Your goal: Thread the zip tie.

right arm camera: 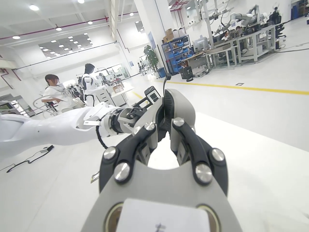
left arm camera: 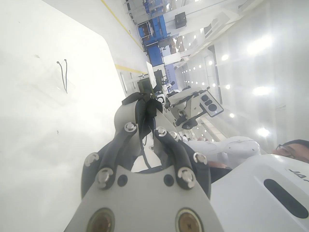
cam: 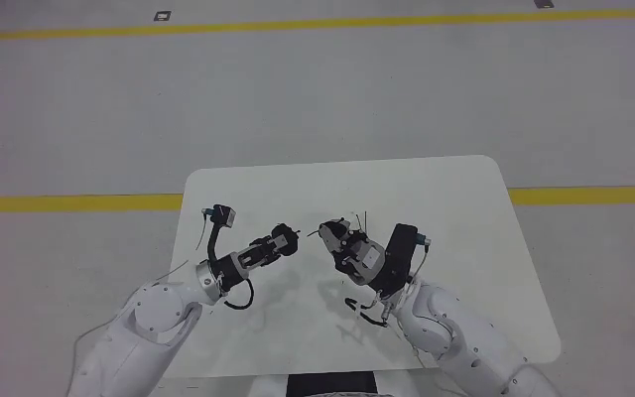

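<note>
Both arms hover over the white table (cam: 446,189), fingertips nearly meeting at its middle. My right gripper (right arm camera: 164,106) is shut on a thin black zip tie (right arm camera: 165,83), whose strap sticks out past the fingertips and ends in a small square head. In the top view the right gripper (cam: 328,236) faces my left gripper (cam: 290,237), with the tie's end (cam: 314,233) between them. My left gripper (left arm camera: 146,102) is also shut, and a thin black strap (left arm camera: 145,152) runs between its fingers. The right arm's wrist is just beyond it.
Two spare thin ties (left arm camera: 64,76) lie loose on the table beyond the grippers, seen from above as a short dark line (cam: 363,216). A yellow floor line (cam: 89,202) runs behind the table. A person's head shows at the left wrist view's edge, touching nothing.
</note>
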Available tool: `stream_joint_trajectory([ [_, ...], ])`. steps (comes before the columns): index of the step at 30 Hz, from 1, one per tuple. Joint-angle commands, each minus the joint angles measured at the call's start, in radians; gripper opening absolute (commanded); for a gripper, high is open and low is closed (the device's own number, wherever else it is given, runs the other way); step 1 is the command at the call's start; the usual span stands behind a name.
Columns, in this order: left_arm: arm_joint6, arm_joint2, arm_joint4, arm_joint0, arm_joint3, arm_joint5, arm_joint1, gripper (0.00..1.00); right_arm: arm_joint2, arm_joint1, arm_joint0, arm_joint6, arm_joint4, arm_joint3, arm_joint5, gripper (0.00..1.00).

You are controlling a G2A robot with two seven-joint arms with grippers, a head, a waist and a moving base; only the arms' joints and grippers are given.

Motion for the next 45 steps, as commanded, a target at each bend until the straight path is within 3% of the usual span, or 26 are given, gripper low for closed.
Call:
stream_joint_trajectory([
  [1,0.0,0.0,0.0,0.0,0.0,0.0,0.0,0.0,0.001,0.0,-0.001,0.0,0.0,-0.001,0.0,0.0],
  [14,0.0,0.0,0.0,0.0,0.0,0.0,0.0,0.0,0.002,0.0,-0.002,-0.001,0.003,-0.001,0.004,0.0],
  [20,0.0,0.0,0.0,0.0,0.0,0.0,0.0,0.0,-0.013,-0.024,-0.011,-0.077,0.04,0.01,0.109,0.0],
  [30,0.0,0.0,0.0,0.0,0.0,0.0,0.0,0.0,-0.071,-0.067,0.01,-0.107,0.079,0.066,0.189,0.0],
  [39,0.0,0.0,0.0,0.0,0.0,0.0,0.0,0.0,-0.11,-0.099,0.015,-0.107,0.104,0.102,0.223,0.0],
  [45,0.0,0.0,0.0,0.0,0.0,0.0,0.0,0.0,-0.11,-0.099,0.015,-0.107,0.104,0.102,0.223,0.0],
])
